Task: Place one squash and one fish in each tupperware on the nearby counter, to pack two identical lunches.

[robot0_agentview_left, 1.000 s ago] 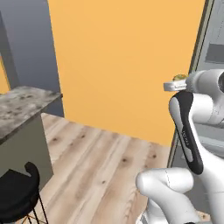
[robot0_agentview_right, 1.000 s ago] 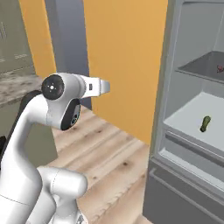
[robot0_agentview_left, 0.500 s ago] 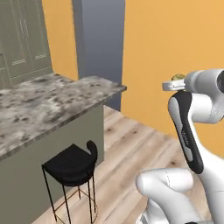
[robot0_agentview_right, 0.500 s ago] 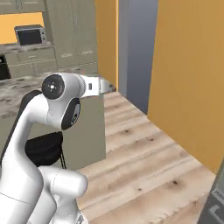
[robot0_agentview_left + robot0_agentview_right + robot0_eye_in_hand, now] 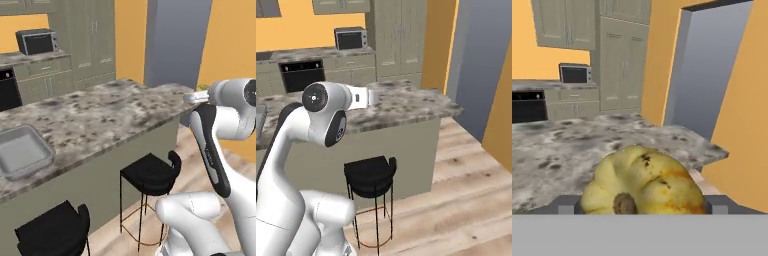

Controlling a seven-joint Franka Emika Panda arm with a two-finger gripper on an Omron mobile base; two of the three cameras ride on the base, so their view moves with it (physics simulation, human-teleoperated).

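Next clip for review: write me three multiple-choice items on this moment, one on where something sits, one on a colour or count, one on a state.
1. Where does the tupperware sit?
A. on the granite counter
B. on a stool
C. on the floor

2. What colour is the squash in the hand view?
A. dark green
B. yellow
C. red-orange

3. What is the gripper doing?
A. hanging open with nothing in it
B. closed on a fish
C. holding the squash

Key: 1 A, the grey container rests on the speckled counter at the left of the left base view. 2 B, its ribbed skin is pale yellow with orange patches. 3 C, the squash sits between the finger tips, close to the camera.
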